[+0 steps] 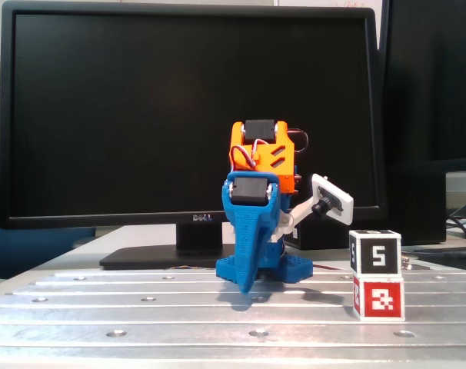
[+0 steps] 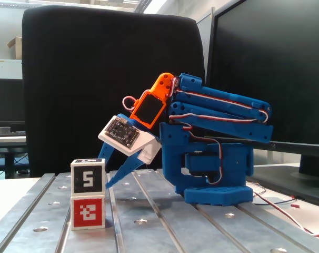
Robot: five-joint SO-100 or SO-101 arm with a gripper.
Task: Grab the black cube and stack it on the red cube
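Observation:
The black cube (image 1: pixel 375 250) with a white "5" on its face sits squarely on top of the red cube (image 1: pixel 378 298) at the right of a fixed view. The same black cube (image 2: pixel 88 177) on the red cube (image 2: pixel 88 212) shows at the left of the other fixed view. My blue gripper (image 1: pixel 244 287) points down at the metal table, left of the stack and apart from it. Its fingers meet in one wedge and hold nothing. From the side, the gripper (image 2: pixel 108 185) tip hangs just right of the stack, not touching it, with the arm folded back.
The slotted metal table (image 1: pixel 141 307) has bolt holes. A large Dell monitor (image 1: pixel 141 115) stands behind the arm, and its base (image 1: pixel 152 257) rests on the white desk behind the table. The arm's blue base (image 2: pixel 217 184) has loose wires (image 2: pixel 286 208) to its right. A black chair back (image 2: pixel 96 68) fills the background.

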